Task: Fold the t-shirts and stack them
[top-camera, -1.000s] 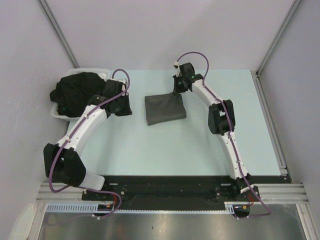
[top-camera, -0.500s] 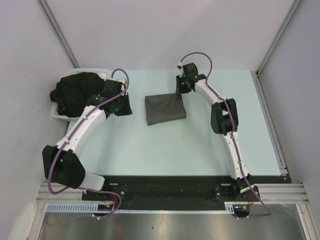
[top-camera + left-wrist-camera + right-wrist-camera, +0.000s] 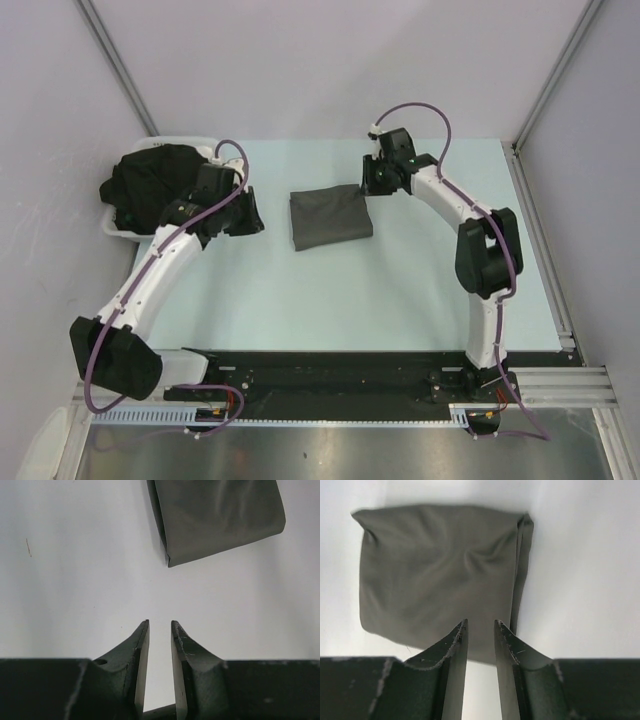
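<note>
A charcoal grey t-shirt (image 3: 330, 218) lies folded into a flat square on the pale table; it also shows in the left wrist view (image 3: 220, 515) and the right wrist view (image 3: 435, 575). A heap of black t-shirts (image 3: 155, 185) fills the white tray (image 3: 112, 228) at the far left. My left gripper (image 3: 250, 212) (image 3: 160, 622) hovers over bare table left of the folded shirt, jaws slightly apart and empty. My right gripper (image 3: 368, 185) (image 3: 480, 621) hangs above the shirt's far right corner, jaws parted with nothing between them.
The tray sits against the left wall at the table's far left corner. Grey walls and metal frame posts (image 3: 560, 70) close in the back and sides. The black base rail (image 3: 330, 375) runs along the near edge.
The right gripper let go of the grey shirt's far corner, opened, and drew back up and to the right. The left gripper opened a little and rose slightly.
</note>
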Available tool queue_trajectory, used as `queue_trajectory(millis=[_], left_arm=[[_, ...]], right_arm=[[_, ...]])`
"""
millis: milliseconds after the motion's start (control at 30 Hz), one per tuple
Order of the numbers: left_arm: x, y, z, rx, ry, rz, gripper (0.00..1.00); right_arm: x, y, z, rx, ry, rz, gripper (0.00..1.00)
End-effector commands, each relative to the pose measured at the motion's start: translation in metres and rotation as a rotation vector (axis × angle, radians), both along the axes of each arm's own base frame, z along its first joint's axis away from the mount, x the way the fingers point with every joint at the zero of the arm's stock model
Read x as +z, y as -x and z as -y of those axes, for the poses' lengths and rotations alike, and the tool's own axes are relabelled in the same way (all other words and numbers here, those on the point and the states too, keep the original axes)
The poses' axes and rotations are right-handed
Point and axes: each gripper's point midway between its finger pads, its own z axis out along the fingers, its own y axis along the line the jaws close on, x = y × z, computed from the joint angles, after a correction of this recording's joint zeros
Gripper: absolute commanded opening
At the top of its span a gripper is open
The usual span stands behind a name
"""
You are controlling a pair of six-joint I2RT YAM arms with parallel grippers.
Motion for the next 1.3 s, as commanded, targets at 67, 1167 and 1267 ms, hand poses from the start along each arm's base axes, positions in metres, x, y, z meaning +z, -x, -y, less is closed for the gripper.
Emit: queue_trajectory(millis=[67,1167,1267], left_arm=[[0.009,0.021,0.006,-0.035,0.031,0.021,0.30],[0.019,0.032,0.001,-0.010,0.018,0.035,0.35],[0.019,0.031,0.001,-0.007,0.017,0.033,0.35]], right_arm=[[-0.002,0.037,0.015,-0.065,-0.003,-0.026,0.33],[-0.095,0.065,0.024,-0.104,0.042,-0.248,0.41],[-0.102,0.066,0.023,-0.103,0.044,-0.262,0.42]])
